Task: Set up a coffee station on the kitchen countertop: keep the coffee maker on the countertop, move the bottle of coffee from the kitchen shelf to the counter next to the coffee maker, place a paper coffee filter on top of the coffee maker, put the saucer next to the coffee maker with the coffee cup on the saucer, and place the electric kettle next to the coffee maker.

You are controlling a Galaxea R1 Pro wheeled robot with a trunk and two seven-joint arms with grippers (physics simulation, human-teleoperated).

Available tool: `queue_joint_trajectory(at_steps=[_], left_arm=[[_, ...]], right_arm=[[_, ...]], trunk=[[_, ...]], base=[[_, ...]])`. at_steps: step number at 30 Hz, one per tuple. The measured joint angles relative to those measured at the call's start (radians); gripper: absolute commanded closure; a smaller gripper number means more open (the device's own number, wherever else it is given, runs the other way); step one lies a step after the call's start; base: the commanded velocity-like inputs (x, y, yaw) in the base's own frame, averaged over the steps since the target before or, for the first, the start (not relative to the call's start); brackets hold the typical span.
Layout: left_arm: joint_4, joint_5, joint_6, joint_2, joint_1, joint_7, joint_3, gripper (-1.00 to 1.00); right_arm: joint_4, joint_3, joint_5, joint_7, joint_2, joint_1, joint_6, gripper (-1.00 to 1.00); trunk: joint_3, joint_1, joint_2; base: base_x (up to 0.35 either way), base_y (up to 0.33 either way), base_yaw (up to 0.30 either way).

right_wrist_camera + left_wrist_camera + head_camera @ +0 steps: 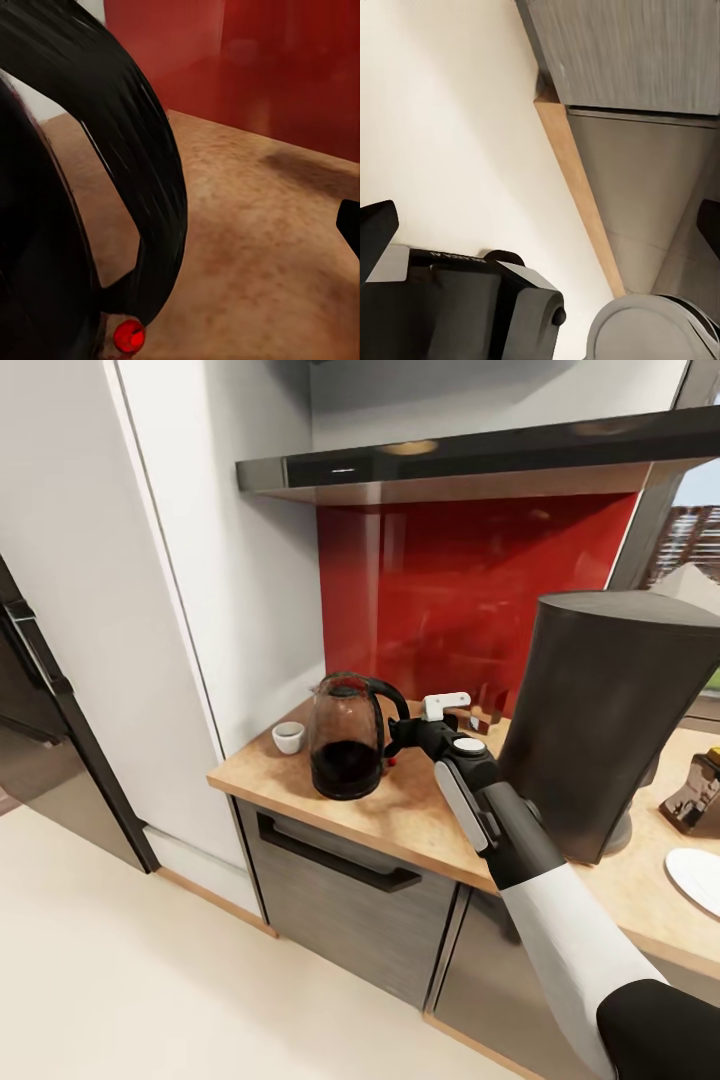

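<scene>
The electric kettle (347, 738), clear glass with a black base and looped handle, stands on the countertop (420, 815) near its left corner. Just left of it sits the small white coffee cup (288, 736). My right gripper (399, 738) is open at the kettle's handle (139, 172), and one fingertip (350, 225) shows well clear of it. The tall dark grey coffee maker (610, 710) stands to the right of my right arm. The white saucer (697, 880) lies at the right edge. My left gripper (540, 232) hangs open over the floor. The bottle of coffee and the paper coffee filter are out of view.
A dark glossy slab shelf (450, 460) hangs over the red backsplash (450, 590). A white wall panel (230, 560) bounds the counter's left end. A brown object (690, 795) sits at the right edge, cut off. Grey cabinet fronts (350, 900) are below, with pale floor (150, 960) to the left.
</scene>
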Motion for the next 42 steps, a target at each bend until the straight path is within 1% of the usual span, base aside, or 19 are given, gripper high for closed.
queue_joint_trajectory(at_steps=[42], left_arm=[[0.000,0.000,0.000,0.000,0.000,0.000,0.000,-1.00]], right_arm=[[0.000,0.000,0.000,0.000,-0.001,0.000,0.000,-1.00]], trunk=[[0.000,0.000,0.000]], base=[[0.028,0.000,0.000]])
